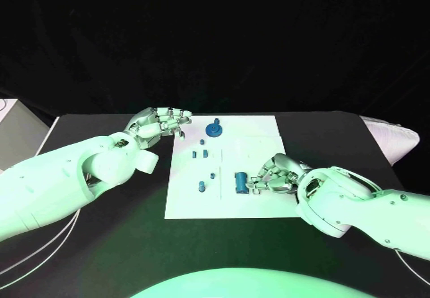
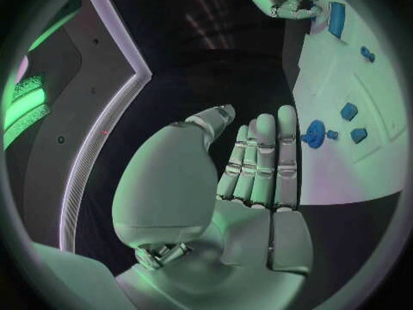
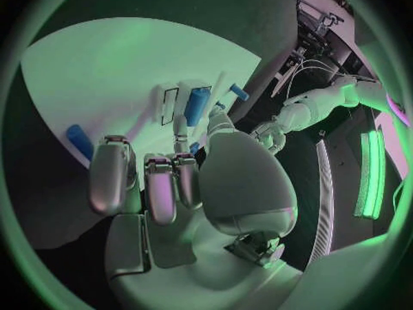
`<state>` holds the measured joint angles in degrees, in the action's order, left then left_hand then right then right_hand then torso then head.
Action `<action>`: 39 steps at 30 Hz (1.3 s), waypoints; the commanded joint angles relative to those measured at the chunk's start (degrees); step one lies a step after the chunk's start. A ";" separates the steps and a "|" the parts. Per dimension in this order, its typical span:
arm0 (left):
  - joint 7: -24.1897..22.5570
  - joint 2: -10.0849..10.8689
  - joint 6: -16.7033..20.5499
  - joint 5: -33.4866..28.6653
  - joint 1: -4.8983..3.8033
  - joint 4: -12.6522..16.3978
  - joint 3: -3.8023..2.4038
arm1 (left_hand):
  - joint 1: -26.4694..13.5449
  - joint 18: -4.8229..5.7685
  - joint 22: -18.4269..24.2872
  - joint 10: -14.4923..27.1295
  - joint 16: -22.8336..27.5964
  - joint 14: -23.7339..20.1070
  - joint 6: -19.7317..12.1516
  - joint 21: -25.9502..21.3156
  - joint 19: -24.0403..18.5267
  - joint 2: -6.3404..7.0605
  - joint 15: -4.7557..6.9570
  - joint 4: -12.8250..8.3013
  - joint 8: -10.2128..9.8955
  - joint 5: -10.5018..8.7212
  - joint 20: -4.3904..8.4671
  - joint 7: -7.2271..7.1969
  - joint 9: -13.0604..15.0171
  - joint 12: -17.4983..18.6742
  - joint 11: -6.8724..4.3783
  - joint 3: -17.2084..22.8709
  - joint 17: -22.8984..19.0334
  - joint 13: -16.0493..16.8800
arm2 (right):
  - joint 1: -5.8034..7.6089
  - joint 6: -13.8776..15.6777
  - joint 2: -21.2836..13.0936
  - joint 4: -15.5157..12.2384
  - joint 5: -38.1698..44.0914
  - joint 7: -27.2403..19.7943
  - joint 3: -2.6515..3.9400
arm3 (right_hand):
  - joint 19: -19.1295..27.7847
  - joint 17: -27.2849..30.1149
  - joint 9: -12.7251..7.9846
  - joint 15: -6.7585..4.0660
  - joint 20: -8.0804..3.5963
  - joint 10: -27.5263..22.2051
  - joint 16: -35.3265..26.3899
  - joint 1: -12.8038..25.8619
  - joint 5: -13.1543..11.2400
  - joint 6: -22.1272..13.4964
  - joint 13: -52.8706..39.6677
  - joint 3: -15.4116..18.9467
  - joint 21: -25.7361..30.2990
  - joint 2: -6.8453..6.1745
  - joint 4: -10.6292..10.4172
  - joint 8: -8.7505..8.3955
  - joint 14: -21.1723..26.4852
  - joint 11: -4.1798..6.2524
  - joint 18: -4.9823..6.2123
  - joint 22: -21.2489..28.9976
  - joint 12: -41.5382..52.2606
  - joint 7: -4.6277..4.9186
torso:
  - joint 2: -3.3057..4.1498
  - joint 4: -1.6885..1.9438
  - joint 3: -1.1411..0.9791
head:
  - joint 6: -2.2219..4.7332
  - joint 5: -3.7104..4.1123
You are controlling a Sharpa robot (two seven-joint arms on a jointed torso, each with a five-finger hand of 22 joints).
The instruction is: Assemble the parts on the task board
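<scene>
So the white board [image 1: 228, 205] sits in the middle of my black table [image 1: 340, 133], and past the table's far edge it's all dark. A round blue part [image 1: 214, 130] stands near the board's far edge, a blue cylinder [image 1: 240, 181] lies closer to my side, and a few small blue pieces [image 1: 202, 153] are scattered between those two.

My left hand [image 1: 161, 122] hangs just off the board's far-left corner, next to the round part. From the wrist camera its fingers [image 2: 262, 160] are straight and side by side with nothing in them.

My right hand [image 1: 276, 174] is over the board's right half, right beside the cylinder. Its fingers [image 3: 159, 186] are curled down toward the board, and I honestly can't tell if they're touching the cylinder or gripping anything.

There's a pale bag-like thing [image 1: 394, 136] off the board's right, at the table edge.
</scene>
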<state>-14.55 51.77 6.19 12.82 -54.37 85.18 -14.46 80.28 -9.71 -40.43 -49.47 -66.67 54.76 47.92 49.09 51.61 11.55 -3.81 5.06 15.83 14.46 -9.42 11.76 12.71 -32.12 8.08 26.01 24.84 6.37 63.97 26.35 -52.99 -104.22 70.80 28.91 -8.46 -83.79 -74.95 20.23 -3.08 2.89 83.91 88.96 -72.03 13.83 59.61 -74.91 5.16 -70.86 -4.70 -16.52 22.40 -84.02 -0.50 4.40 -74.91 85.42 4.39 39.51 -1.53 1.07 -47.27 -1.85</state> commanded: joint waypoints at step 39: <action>-0.55 0.04 -0.80 -0.30 0.49 0.02 -0.05 | -0.11 -0.84 0.18 0.42 -0.38 0.02 -0.38 -0.42 0.41 -0.56 -0.24 0.42 0.33 -0.18 -0.05 -0.10 -0.08 -0.59 0.02 -0.08 0.04 0.13 | -0.64 -1.11 -9.85 3.50 1.47 -2.60 0.13 | -1.12 -13.05 -1.41 -0.22 -0.07 3.49 0.44 -2.50 -1.57 0.45 -11.56 -3.41 -0.16 -2.35 -0.40 -1.05 -5.57 0.13 -0.90 -7.33 -0.01 0.29 | -0.01 0.10 0.13 | -0.17 1.44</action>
<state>-14.58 51.93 6.19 12.81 -53.91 85.13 -14.46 80.28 -9.70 -40.29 -49.47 -66.66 54.76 47.92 48.87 51.61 11.55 -3.81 5.22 15.83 14.46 -9.42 11.76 12.71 -32.38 8.08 25.85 24.84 6.41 63.54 27.67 -62.97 -100.48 70.47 24.60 -8.31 -83.79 -74.93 18.87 -3.08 2.90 83.92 89.19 -74.95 12.17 59.69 -74.90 1.94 -70.87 -7.14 -16.76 21.41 -84.02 -0.51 4.41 -74.94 85.42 4.80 39.51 -1.42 1.15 -47.39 -0.40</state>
